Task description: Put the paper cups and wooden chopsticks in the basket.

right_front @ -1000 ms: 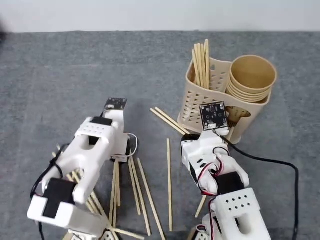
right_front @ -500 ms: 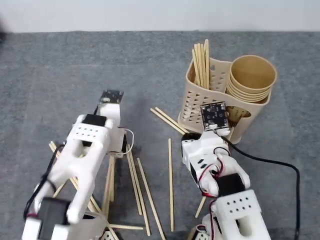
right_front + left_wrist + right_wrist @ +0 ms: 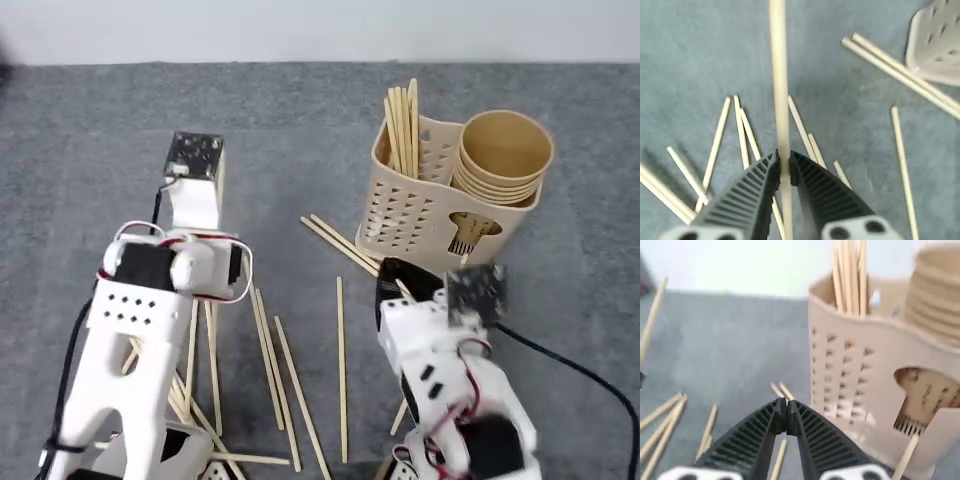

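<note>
- Left wrist view has the action: the left gripper (image 3: 783, 159) is pinched tight on one pale wooden chopstick (image 3: 779, 85), which looks clear of the grey felt table (image 3: 700, 50). I'd call this the carry step.
- Target is the beige perforated plastic basket (image 3: 420, 215), upper right of the high view. A bundle of upright chopsticks (image 3: 403, 120) stands in its left compartment, and the stack of tan paper cups (image 3: 505, 150) is nested in its right one.
- Next move, by my reading: swing the stick across, tip it upright over that left compartment, then let go.
- The left arm (image 3: 150, 300) stretches up-frame at centre left, wrist raised.
- The right gripper (image 3: 786, 412), jaws pressed together on nothing, sits just in front of the basket.
- Plenty of loose chopsticks (image 3: 340, 370) lie at lower centre.
</note>
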### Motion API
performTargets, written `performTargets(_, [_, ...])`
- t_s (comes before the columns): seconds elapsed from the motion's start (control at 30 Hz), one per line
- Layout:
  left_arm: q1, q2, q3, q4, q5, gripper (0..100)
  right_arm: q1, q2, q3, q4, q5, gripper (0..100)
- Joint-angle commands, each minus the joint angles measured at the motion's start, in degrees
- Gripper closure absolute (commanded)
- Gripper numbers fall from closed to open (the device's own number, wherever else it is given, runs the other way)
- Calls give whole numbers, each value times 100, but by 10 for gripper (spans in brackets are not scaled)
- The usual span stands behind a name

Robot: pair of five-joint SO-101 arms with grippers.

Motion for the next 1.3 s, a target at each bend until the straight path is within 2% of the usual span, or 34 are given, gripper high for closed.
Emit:
performTargets(0.0, [35,-237,-778,0,-18,988,13,-259,-202,171,-44,990])
performTargets(0.17, [70,-229,-1534,-659,0,988,242,-163,-220,136,-53,990])
performTargets(0.27, [378,-229,-1771,-1327,9,988,505,-163,-220,119,-70,990])
performTargets(0.6, [1723,-211,-1824,-4589,9,988,611,-163,369,-338,-369,990])
performTargets(0.9, [2409,1204,-1868,-6585,9,988,576,-163,589,-523,-378,990])
performTargets(1.07, [2629,2004,-1868,-7015,-26,988,576,-163,589,-523,-378,990])
performTargets(1.2, [2629,2497,-1851,-6971,-35,979,585,-163,589,-514,-369,990])
performTargets(1.27, [2602,2541,-1842,-6637,0,916,576,-163,589,-505,-360,990])
